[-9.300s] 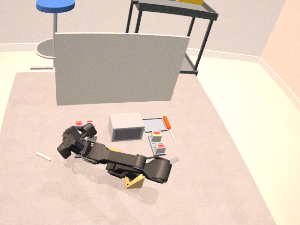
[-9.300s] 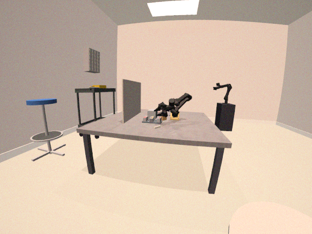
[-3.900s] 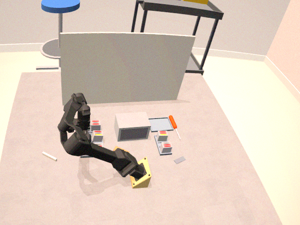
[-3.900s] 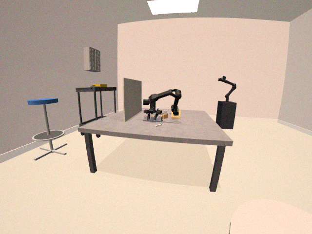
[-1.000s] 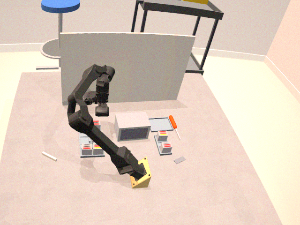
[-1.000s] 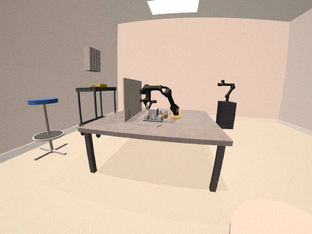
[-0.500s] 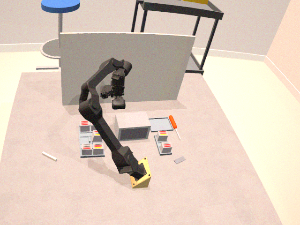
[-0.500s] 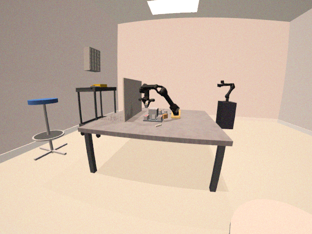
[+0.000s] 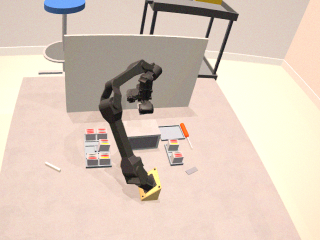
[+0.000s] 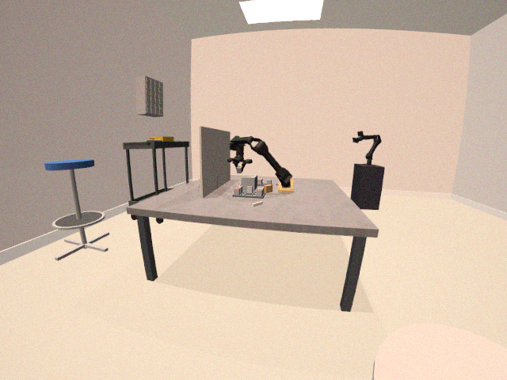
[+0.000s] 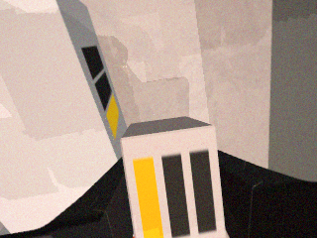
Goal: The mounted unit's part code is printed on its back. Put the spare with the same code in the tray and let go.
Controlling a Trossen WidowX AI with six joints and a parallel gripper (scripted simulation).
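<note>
My gripper is shut on a pale spare block. The block's face shows one yellow and two black bars in the wrist view. They hang in the air behind the mounted unit, a grey box. The printed code on the unit's back shows two black patches and a yellow one, seen at a slant. The flat grey tray lies right of the unit in the top view, with nothing in it.
A tall grey panel stands behind the unit. A left rack holds several striped spares; a right rack holds two. An orange screwdriver lies beside the tray. A white stick and grey plate lie nearer the front.
</note>
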